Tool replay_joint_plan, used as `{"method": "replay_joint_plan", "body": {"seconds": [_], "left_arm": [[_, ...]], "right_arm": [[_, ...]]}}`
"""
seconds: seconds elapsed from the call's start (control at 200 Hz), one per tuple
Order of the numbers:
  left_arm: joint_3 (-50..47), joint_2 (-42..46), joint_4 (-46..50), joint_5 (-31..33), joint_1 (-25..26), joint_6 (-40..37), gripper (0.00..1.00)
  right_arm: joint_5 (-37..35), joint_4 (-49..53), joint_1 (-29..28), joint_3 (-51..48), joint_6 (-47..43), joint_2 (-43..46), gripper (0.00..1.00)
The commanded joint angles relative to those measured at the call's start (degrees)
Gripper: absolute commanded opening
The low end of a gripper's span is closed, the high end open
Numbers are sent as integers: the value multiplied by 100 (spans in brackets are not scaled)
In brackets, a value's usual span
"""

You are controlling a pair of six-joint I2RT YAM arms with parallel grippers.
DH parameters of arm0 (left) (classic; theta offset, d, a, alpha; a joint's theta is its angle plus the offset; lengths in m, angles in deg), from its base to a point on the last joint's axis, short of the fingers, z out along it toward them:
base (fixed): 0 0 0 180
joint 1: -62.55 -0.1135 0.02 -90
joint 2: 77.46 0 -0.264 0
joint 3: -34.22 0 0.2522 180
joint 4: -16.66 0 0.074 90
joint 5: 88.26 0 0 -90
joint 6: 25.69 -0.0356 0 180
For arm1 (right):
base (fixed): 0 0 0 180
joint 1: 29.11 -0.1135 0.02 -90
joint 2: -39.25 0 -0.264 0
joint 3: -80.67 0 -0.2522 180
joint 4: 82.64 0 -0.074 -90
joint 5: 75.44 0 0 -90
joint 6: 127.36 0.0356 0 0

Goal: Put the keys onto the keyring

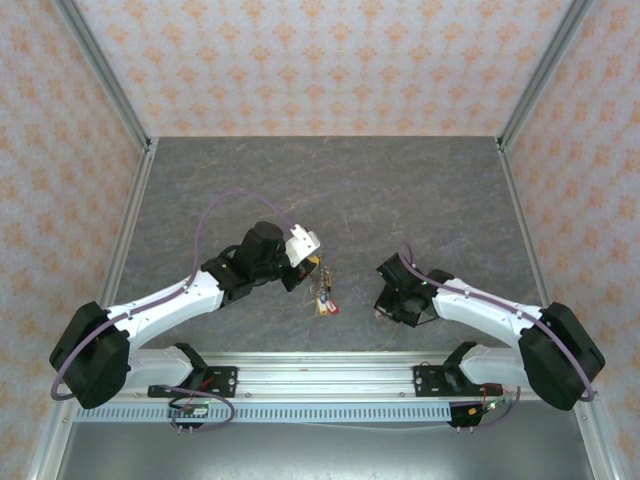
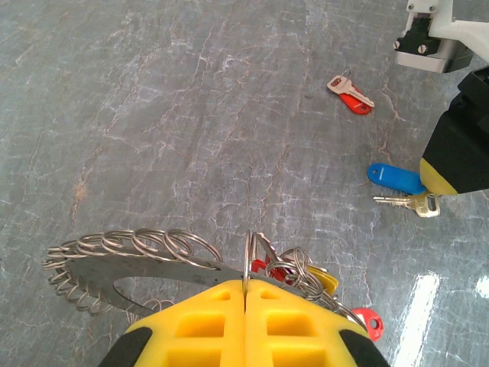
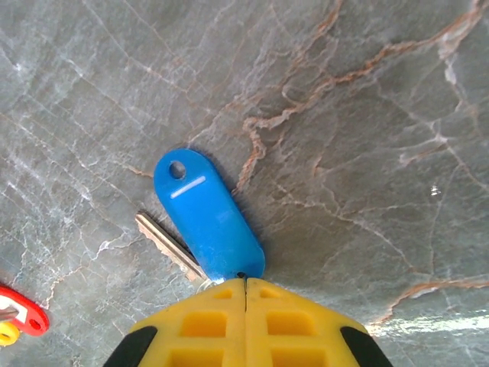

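The keyring [image 2: 92, 267], a flat grey ring edged with wire loops, hangs tilted just above the table. My left gripper [image 2: 246, 280] is shut on one of its split rings. Red and yellow tagged keys [image 2: 284, 269] bunch on it beside the jaws. My right gripper [image 3: 244, 280] is shut on the ring end of a blue-tagged key [image 3: 208, 215] that lies flat on the table, its blade [image 3: 164, 243] alongside. A loose red-tagged key [image 2: 350, 93] lies farther out. In the top view the left gripper [image 1: 303, 272] holds the keyring [image 1: 322, 293] left of the right gripper [image 1: 383, 305].
Grey marbled tabletop [image 1: 330, 190] with patterned walls on three sides and metal frame posts [image 1: 105, 70] at the corners. The two grippers are about a hand's width apart near the front middle. A red tag [image 3: 23, 313] of the bunch shows beside the right gripper.
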Motion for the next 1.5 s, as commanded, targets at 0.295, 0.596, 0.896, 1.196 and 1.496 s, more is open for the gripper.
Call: {"method": "replay_joint_plan", "body": {"seconds": [0.295, 0.596, 0.896, 1.196, 1.496], "left_arm": [[290, 21, -82, -89, -69, 3, 0], [228, 122, 5, -627, -66, -158, 0], [192, 171, 77, -1658, -32, -658, 0], [406, -23, 132, -1631, 147, -870, 0], [448, -122, -2, -1519, 248, -747, 0]], "right_arm": [[410, -853, 209, 66, -2560, 1126, 0], [1322, -1629, 535, 265, -4177, 1417, 0], [1831, -2947, 514, -226, -5949, 2319, 0], [2182, -2939, 110, -26, -7669, 2315, 0], [2273, -3311, -88, 74, -7760, 1676, 0]]}}
